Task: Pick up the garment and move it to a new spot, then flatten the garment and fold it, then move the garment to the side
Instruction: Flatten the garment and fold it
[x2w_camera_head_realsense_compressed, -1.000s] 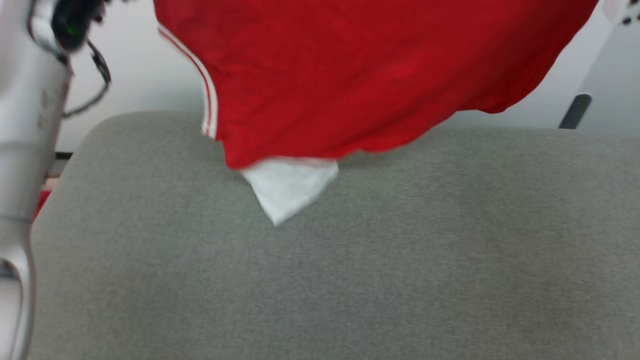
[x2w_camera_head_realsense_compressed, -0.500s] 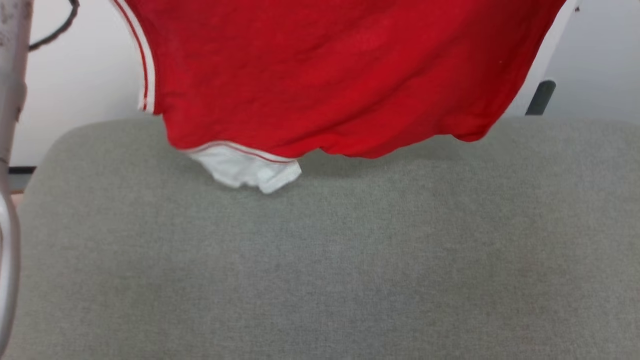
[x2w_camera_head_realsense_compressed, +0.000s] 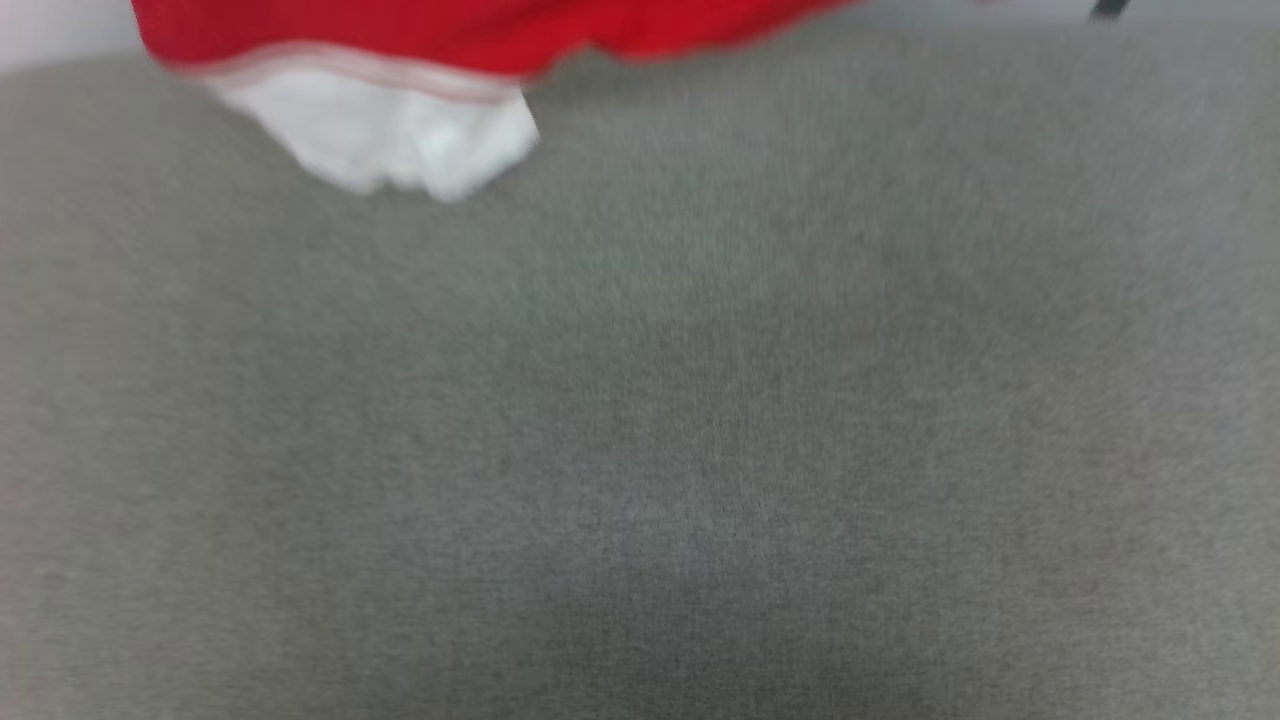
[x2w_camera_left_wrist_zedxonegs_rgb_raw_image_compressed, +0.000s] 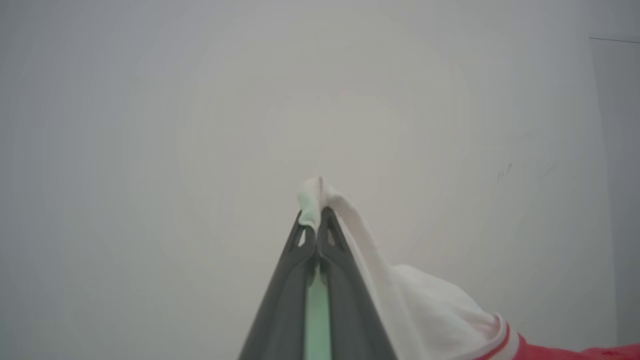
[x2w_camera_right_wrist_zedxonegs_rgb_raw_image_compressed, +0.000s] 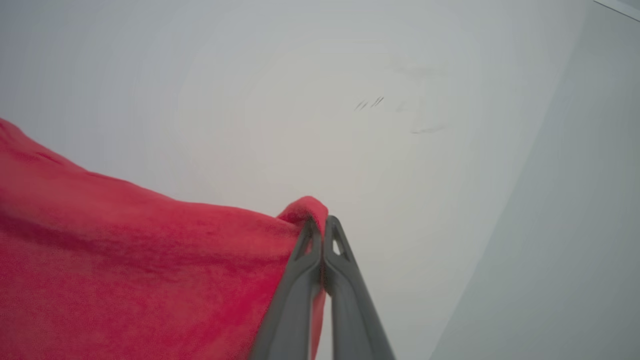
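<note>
The garment (x2w_camera_head_realsense_compressed: 480, 28) hangs at the top of the blurred head view, its red hem and a white sleeve (x2w_camera_head_realsense_compressed: 380, 140) reaching over the far part of the grey fabric surface (x2w_camera_head_realsense_compressed: 700, 420). In the left wrist view my left gripper (x2w_camera_left_wrist_zedxonegs_rgb_raw_image_compressed: 317, 220) is shut on a white sleeve edge of the garment (x2w_camera_left_wrist_zedxonegs_rgb_raw_image_compressed: 430, 310), which drapes down to the right. In the right wrist view my right gripper (x2w_camera_right_wrist_zedxonegs_rgb_raw_image_compressed: 320, 227) is shut on a red edge of the garment (x2w_camera_right_wrist_zedxonegs_rgb_raw_image_compressed: 125, 260), the cloth spreading to the left. Both grippers are held up in front of a pale wall.
The grey fabric surface spans nearly the whole head view. A pale wall (x2w_camera_left_wrist_zedxonegs_rgb_raw_image_compressed: 200, 125) stands behind the grippers. A dark bar (x2w_camera_head_realsense_compressed: 1108, 8) shows at the top right past the surface's far edge.
The head camera has tilted down, so the garment sits higher in the picture and most of it has left the view. The white sleeve still hangs above the surface.
</note>
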